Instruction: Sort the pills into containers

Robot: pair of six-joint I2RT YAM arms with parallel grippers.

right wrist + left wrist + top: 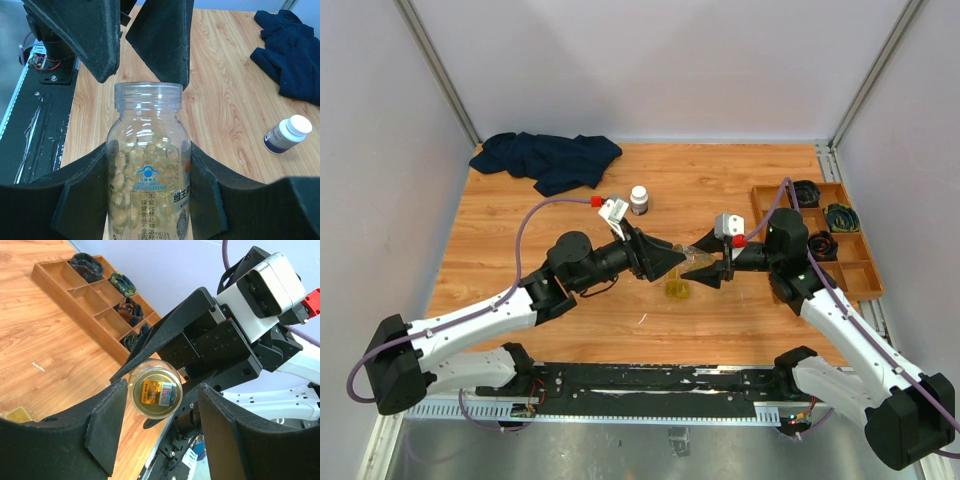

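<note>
My right gripper (149, 152) is shut on a clear capped bottle (149, 170) full of pale yellow softgel pills and holds it above the table centre (697, 257). The bottle's mouth points at my left gripper (676, 260). My left gripper (161, 392) is open, its fingers spread on either side of the bottle's end, which shows as a round gold face with a sticker (155, 392). A small translucent yellow case (677, 288) lies on the table below the grippers and shows at the left wrist view's edge (17, 415). I cannot pick out the amber vial.
A white-capped bottle (639, 200) stands behind the grippers and also shows in the right wrist view (286, 134). A brown wooden compartment tray (852, 277) with dark coiled items sits at the right edge. A dark blue cloth (548, 158) lies at the back left.
</note>
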